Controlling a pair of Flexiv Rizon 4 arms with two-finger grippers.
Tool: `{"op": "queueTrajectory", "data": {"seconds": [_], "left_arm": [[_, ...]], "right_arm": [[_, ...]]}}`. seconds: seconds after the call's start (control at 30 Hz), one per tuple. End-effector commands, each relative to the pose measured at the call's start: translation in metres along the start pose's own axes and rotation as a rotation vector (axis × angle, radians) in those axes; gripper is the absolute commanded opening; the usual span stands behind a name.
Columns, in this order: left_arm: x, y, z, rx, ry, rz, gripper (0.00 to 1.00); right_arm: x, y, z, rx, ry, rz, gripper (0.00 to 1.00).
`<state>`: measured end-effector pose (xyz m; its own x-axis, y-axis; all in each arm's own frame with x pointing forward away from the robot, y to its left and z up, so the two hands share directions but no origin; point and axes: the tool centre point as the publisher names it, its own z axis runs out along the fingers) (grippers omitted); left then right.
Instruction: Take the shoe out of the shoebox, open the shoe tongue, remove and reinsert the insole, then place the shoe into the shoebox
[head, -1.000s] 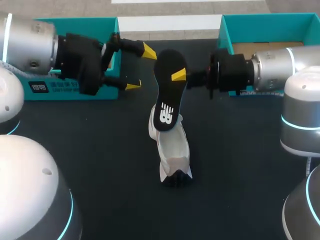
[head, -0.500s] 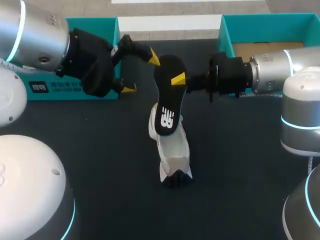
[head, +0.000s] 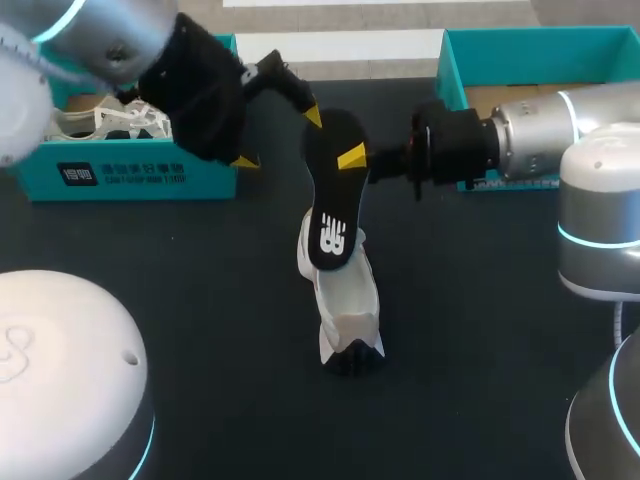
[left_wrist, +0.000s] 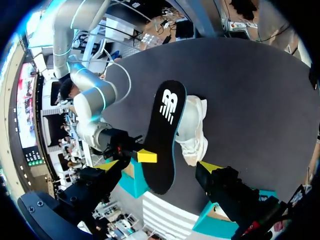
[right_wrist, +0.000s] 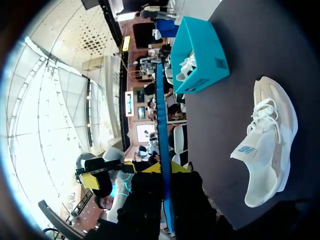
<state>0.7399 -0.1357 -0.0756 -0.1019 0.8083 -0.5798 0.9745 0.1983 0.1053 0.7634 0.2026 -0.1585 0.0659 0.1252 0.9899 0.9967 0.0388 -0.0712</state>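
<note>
The dark worktop (head: 200, 330) has a blue box at each back corner, the left box (head: 120, 178) and the right box (head: 520, 50). A white shoe (head: 345, 310) sits in the middle, away from both boxes. The black insole (head: 330, 200) hangs in the air over it. The right tool (head: 350, 160) is clamped on its far end. The left tool (head: 280, 138) is spread wide to the left of that same end, gripping nothing.

Reaches in over the worktop's far left corner with the left arm (head: 110, 40), left hand (head: 280, 138) angled toward the middle, fingers spread wide. Stretches level from the far right with the right arm (head: 540, 125), right hand (head: 352, 158) pinched on the raised insole (head: 335, 185).
</note>
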Motion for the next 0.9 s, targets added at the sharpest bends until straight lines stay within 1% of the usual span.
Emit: {"op": "queueTrajectory", "data": {"seconds": [0.03,0.1,0.13,0.17,0.2,0.23,0.3,0.33,0.37,0.5,0.67,0.9], "left_arm": [[-0.018,0.011,0.009,0.010,0.515,0.002,1.00],[-0.023,0.010,0.010,0.009,0.537,0.027,1.00],[-0.025,0.010,0.011,-0.011,0.572,0.031,1.00],[-0.027,0.010,0.011,-0.014,0.584,0.043,1.00],[-0.028,0.010,0.012,-0.001,0.586,0.034,1.00],[-0.029,0.010,0.013,-0.021,0.621,0.044,1.00],[-0.031,0.012,0.017,-0.021,0.650,0.041,1.00],[-0.032,0.013,0.019,-0.034,0.672,0.049,1.00],[-0.033,0.014,0.020,-0.026,0.664,0.039,1.00],[-0.038,0.017,0.024,-0.041,0.688,0.061,1.00],[-0.040,0.019,0.027,-0.034,0.680,0.062,1.00],[-0.039,0.024,0.033,-0.025,0.618,0.041,1.00]], "right_arm": [[-0.003,0.000,0.004,-0.003,0.002,0.002,0.00],[-0.004,0.000,0.005,-0.003,0.003,0.004,0.00],[-0.004,0.000,0.005,-0.004,0.004,0.004,0.00],[-0.004,0.000,0.005,-0.004,0.004,0.003,0.00],[-0.004,0.000,0.005,-0.004,0.005,0.003,0.00],[-0.004,0.000,0.005,-0.003,0.006,0.001,0.00],[-0.004,0.001,0.006,-0.003,0.008,-0.001,0.00],[-0.004,0.001,0.006,-0.003,0.009,-0.003,0.00],[-0.004,0.002,0.006,-0.003,0.009,-0.004,0.00],[-0.003,0.003,0.005,-0.001,0.010,-0.008,0.00],[-0.002,0.004,0.005,0.008,0.004,-0.008,0.00],[0.000,0.008,0.004,0.006,-0.001,-0.014,0.00]]}}
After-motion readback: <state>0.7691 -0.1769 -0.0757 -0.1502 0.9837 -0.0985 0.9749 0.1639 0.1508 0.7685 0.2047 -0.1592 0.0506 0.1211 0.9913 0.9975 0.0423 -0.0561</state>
